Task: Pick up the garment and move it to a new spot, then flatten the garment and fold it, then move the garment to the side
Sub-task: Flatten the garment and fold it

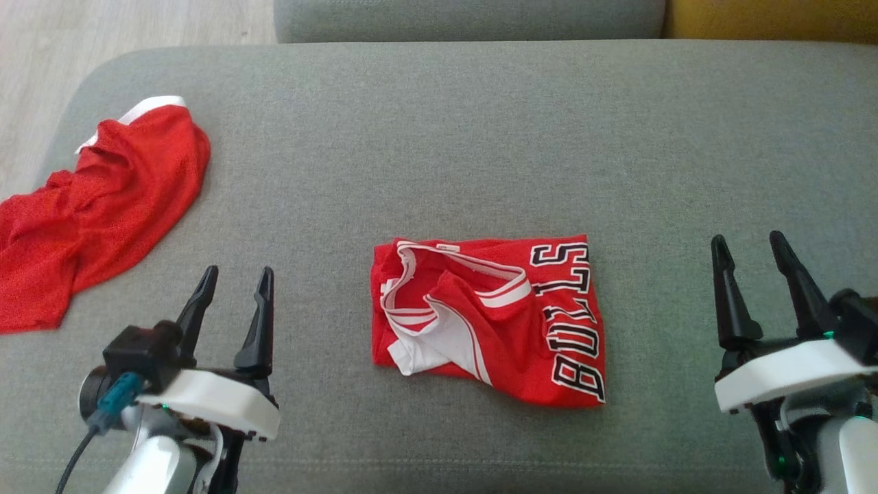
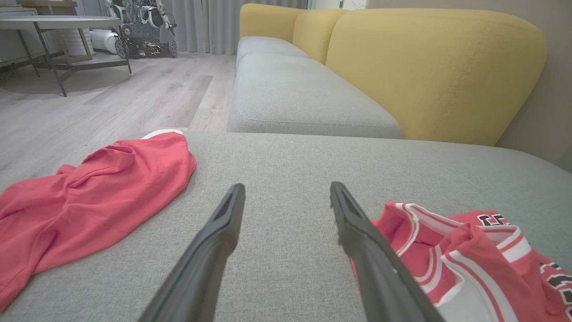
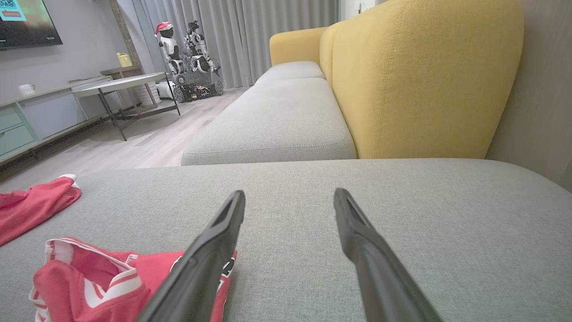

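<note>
Jersey [image 1: 488, 315] lay folded, red with white trim, at the middle of the grey sofa cushion [image 1: 439, 137], between my two claws and touching neither. I had the left claw [image 1: 237, 273] spread wide and empty, the right claw [image 1: 748, 239] likewise. A crumpled red garment [image 1: 103, 206] sat at the cushion's left edge

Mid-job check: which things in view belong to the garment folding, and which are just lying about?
Job: grey cushion, the work surface; red Bulls jersey, folded, at its middle; left gripper and right gripper, open and empty, either side.
Lying about: crumpled red garment at the cushion's left edge, likely not this round's; yellow backrest; table; other robot by the curtains.
</note>
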Controlling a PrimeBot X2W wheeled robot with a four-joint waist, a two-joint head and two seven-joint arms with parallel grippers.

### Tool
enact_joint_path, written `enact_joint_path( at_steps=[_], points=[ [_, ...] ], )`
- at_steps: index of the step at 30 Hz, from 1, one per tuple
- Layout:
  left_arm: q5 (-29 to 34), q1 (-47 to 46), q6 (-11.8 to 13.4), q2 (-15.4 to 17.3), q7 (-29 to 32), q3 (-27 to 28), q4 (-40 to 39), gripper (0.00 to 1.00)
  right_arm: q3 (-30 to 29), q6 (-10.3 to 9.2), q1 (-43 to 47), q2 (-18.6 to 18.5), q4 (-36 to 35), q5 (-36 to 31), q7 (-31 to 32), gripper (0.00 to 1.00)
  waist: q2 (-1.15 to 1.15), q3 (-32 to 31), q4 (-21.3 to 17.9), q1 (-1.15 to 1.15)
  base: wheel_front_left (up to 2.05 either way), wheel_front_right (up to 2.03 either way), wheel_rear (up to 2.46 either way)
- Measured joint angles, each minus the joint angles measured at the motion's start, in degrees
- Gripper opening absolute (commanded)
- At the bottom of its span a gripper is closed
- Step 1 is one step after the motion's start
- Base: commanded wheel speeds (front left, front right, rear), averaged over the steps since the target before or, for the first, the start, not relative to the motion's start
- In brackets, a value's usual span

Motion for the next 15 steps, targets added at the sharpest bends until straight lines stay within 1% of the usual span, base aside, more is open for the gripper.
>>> enact_joint_path(
  at_steps=[3, 4, 5, 6, 8, 10, 15],
  points=[
    [0.00, -0.02, 0.18, 0.01, 0.01, -0.03, -0.02, 1.00, 0.00, 0.00, -0.01, 0.11, 0.08, -0.01, 0.43, 1.00, 0.00, 0.16, 0.07, 0.00, 0.00, 0.00, 0.00],
    [0.00, -0.02, 0.18, 0.01, 0.00, -0.04, -0.02, 1.00, -0.01, 0.00, -0.02, 0.26, 0.14, -0.01, 0.43, 0.44, 0.00, 0.20, 0.11, 0.00, 0.00, 0.00, 0.00],
    [0.00, -0.02, 0.18, 0.01, 0.00, -0.05, -0.02, 1.00, 0.09, 0.00, -0.03, 0.37, 0.31, -0.01, 0.51, 0.44, 0.00, 0.26, 0.15, 0.00, 0.00, 0.00, 0.00],
    [0.00, -0.02, 0.18, 0.01, 0.00, -0.05, -0.02, 1.00, 0.30, 0.00, -0.04, 0.41, 0.51, 0.00, 0.53, 0.00, 0.00, 0.35, 0.18, 0.00, 0.00, 0.00, 0.00],
    [0.00, -0.07, 0.18, 0.01, 0.00, -0.11, -0.03, 1.00, 1.00, 0.00, -0.05, 0.43, 1.27, 0.00, 1.37, 0.00, 0.00, 0.53, 0.31, 0.00, 0.00, 0.00, 0.00],
    [0.00, -0.09, 0.18, 0.01, 0.00, -0.15, -0.08, 1.00, 2.97, 0.00, -0.11, 0.43, 2.02, 0.01, 1.72, 0.00, 0.00, 0.88, 0.47, 0.00, 0.00, 0.00, 0.00],
    [0.00, -0.91, 0.14, -0.01, -0.01, -0.34, -0.09, 1.00, 11.22, 0.00, -1.57, 1.04, 6.83, 1.65, 1.93, 0.00, 0.00, 2.06, 1.15, 0.00, 0.00, 0.00, 0.00]
  ],
)
